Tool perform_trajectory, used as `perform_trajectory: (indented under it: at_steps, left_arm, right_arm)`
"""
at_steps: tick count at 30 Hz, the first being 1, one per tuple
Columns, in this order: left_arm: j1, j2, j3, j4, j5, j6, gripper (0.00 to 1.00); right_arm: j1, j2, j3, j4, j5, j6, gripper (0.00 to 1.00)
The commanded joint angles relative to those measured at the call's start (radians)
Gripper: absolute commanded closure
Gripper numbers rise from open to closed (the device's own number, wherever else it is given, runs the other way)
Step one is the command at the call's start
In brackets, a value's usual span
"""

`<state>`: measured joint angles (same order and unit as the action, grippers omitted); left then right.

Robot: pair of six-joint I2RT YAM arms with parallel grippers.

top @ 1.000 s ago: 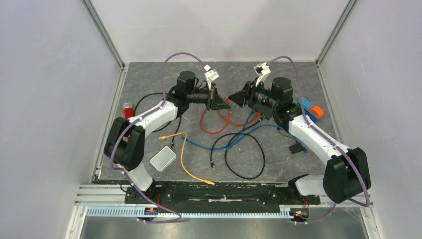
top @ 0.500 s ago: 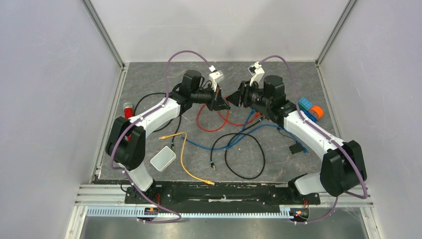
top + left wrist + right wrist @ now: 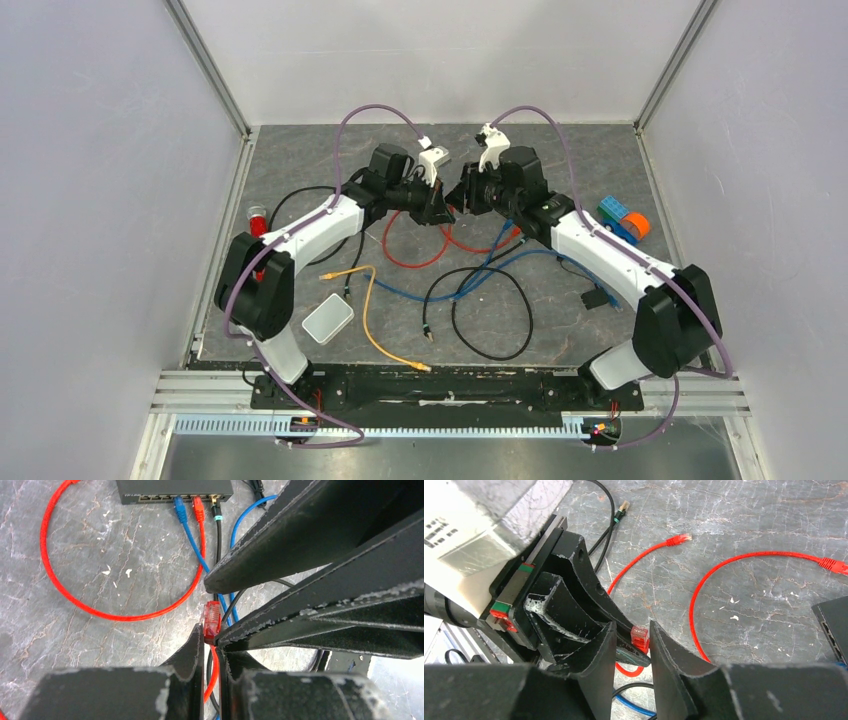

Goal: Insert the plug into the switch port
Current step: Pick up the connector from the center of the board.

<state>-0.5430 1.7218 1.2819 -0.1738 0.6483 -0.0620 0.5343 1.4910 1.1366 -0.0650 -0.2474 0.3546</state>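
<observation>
My left gripper [image 3: 210, 640] is shut on a red plug [image 3: 211, 621], which sticks out past its fingertips with its red cable [image 3: 400, 255] trailing to the floor. My right gripper [image 3: 631, 627] is open, one jaw on each side of that same plug [image 3: 640, 636], tip to tip with the left gripper [image 3: 443, 212]. In the top view the right gripper [image 3: 462, 197] meets it above the mat's far middle. The black switch [image 3: 175, 489] lies on the mat with blue, red and black plugs in its ports; its corner shows at the right wrist view's edge [image 3: 831, 625].
Loose cables cross the mat: orange [image 3: 375, 320], black [image 3: 490, 310], blue [image 3: 430, 293]. A white box [image 3: 328, 318] lies near left, a red cylinder [image 3: 259, 220] at the left wall, blue and orange toys [image 3: 625, 220] at right. Another loose red plug [image 3: 681, 538] lies on the mat.
Both arms came down a little. The right gripper closed the gap and now straddles the red plug held by the left gripper.
</observation>
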Motion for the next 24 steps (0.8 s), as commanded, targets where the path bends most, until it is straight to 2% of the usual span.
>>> perform_trajectory:
  at_steps: [1,6,13,21,24]
  left_arm:
    - [-0.008,-0.008,0.045,0.021,-0.018,0.029,0.98]
    - [-0.006,-0.01,0.048,0.005,-0.059,0.024,0.98]
    - [-0.006,-0.02,0.032,0.017,-0.065,0.015,0.98]
    - [-0.007,-0.025,0.031,0.022,-0.057,0.006,0.97]
    - [-0.006,-0.026,0.028,0.021,-0.054,0.004,0.96]
  right_arm:
    - [0.023,0.034,0.052,-0.055,0.048,-0.008,0.68]
    - [0.039,0.07,0.086,-0.122,0.094,-0.003,0.7]
    - [0.04,0.069,0.076,-0.12,0.132,0.042,0.73]
    - [0.041,0.075,0.042,-0.063,0.071,0.05,0.71]
    - [0.041,0.074,0.02,0.0,0.036,0.043,0.74]
